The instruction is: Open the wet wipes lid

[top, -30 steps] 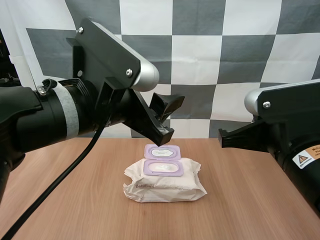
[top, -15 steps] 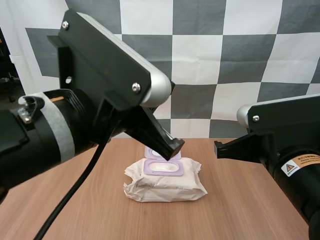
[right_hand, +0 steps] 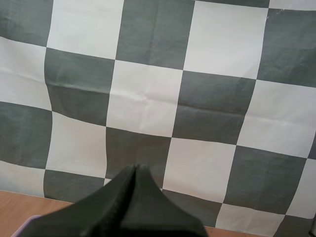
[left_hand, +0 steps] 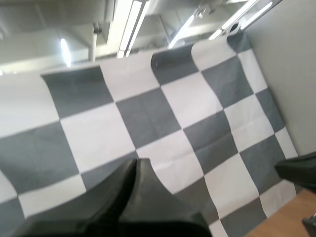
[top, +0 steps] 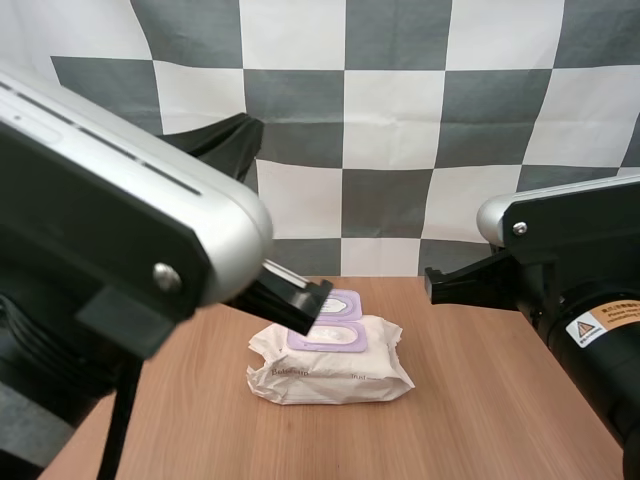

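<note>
Lying in the middle of the counter (top: 500, 400), the pack of wet wipes (top: 330, 370) has its purple lid (top: 345, 303) flipped open toward the far side, partly hidden behind the left arm (top: 120, 230). The left gripper (left_hand: 135, 162) has its fingers pressed together into one dark wedge, holding nothing. The right gripper (right_hand: 134, 169) is likewise closed and empty.

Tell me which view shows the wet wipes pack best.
The high view: the wet wipes pack lies on the table, lid flipped open. The right wrist view catches at most a lilac sliver at the table's edge; the left wrist view aims above it.
</note>
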You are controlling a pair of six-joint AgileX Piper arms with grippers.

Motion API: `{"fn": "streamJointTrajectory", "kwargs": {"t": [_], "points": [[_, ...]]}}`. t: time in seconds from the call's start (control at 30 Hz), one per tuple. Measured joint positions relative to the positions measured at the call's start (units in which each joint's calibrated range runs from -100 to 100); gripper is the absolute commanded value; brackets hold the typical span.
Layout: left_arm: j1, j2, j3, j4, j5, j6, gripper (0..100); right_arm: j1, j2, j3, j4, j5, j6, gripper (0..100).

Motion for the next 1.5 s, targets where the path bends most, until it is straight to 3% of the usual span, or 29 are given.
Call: {"fn": "streamJointTrajectory", "kwargs": {"t": [0.13,0.33,0.67,0.87,1.27,1.5], "points": [[-1.77,0.0,4.96,6.81,-10.77,-5.9,0,0.41,0.0,0.0,0.0,-0.41,0.0,0],[-2.06,0.0,12.34,16.98,-24.18,-14.94,0,0.85,0.0,0.0,0.0,-0.41,0.0,0],[-2.06,-0.05,24.5,34.21,-24.28,-29.27,0,0.85,0.0,4.25,0.0,1.79,0.0,0],[-2.06,-0.05,32.58,43.88,-25.02,-31.46,0,0.85,0.0,13.28,0.0,0.62,0.0,0],[-2.06,-0.05,37.35,53.18,-26.58,-47.4,0,0.14,0.0,27.11,1.79,-9.86,6.39,0],[-2.06,-0.05,41.92,54.52,-26.43,-49.09,0,-0.32,0.0,27.72,1.79,-6.68,6.39,0]]}}
